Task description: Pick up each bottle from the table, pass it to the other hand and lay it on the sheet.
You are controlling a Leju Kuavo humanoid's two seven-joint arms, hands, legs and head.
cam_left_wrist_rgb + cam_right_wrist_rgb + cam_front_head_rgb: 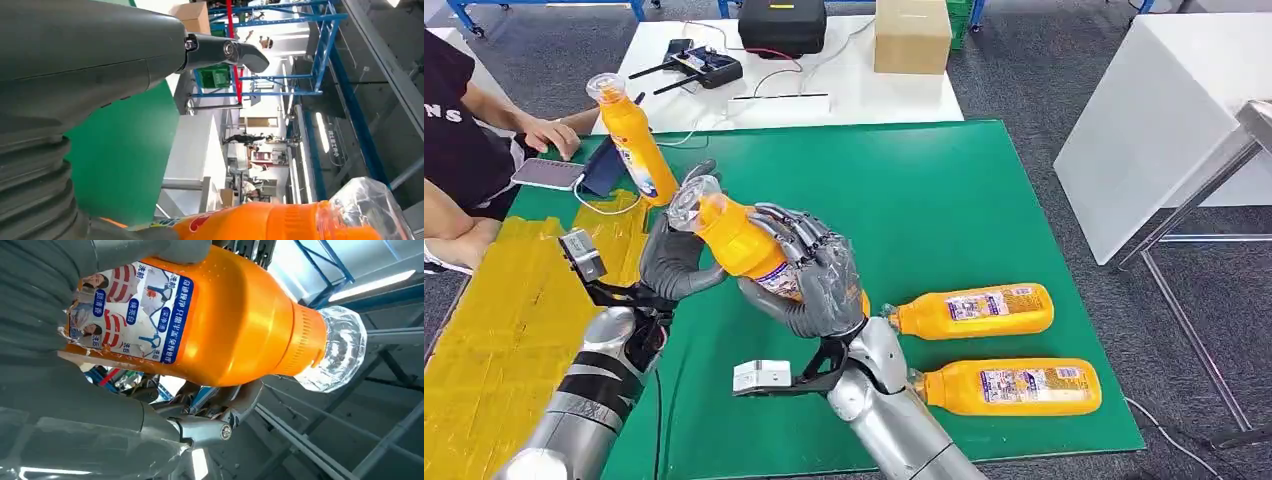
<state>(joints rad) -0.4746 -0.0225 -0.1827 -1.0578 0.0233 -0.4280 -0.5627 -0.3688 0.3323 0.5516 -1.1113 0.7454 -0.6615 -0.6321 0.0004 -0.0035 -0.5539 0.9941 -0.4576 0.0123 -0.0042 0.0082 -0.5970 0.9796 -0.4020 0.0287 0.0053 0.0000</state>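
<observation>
Catching this right in the middle of the handoff. The right hand (809,275) has its fingers wrapped around the label end of an orange bottle (742,240), holding it up in the air over the green mat (984,200), tilted with the clear cap pointing up and toward the far left corner. The left hand (676,262) is open beside the neck end, thumb and fingers not yet around the shoulder of the bottle. From the head view it looks like it's touching, but it isn't gripping yet; its fingers are spread open, not curled around the bottle.

Two more bottles (976,310) lie on their sides near the right edge of the mat, one (1012,386) nearer the front edge than the other, and a fourth bottle (629,140) stands upright near the far left corner. The yellow sheet (514,300) covers the left edge of the table (a person sits just past it, hand (552,135) on the table by a phone (548,173)).

To do this step well, I'd say the left hand needs to get a firm wrap on the body, not just the tapered neck, before the right lets go. That plastic looks slick and the bottle is heavy at the label end, so a neck-only hold could let it swing down. Right fingers should open slowly, then back off sideways, clear of the bottle.
</observation>
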